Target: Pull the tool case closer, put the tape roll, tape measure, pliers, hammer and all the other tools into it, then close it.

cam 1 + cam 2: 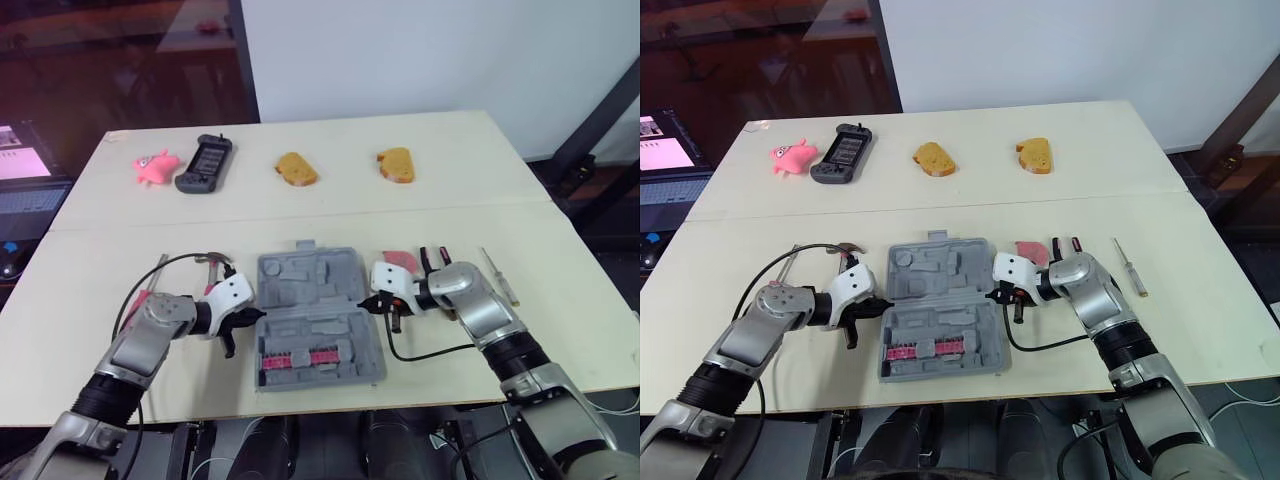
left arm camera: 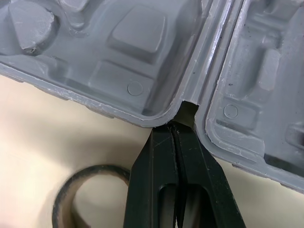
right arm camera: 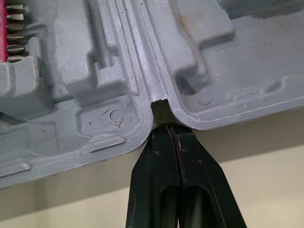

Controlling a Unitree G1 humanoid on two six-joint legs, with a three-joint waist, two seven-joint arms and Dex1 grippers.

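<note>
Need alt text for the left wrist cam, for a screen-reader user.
The left pincer, its two black fingers shut together, has its tips at the hinge notch between the two open halves of the grey tool case. Part of a dark tape roll lies on the cream table beside the pincer.

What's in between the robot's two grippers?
The open grey tool case lies between them. The left gripper and right gripper sit at its opposite edges, fingers shut. Both eye views show this.
</note>
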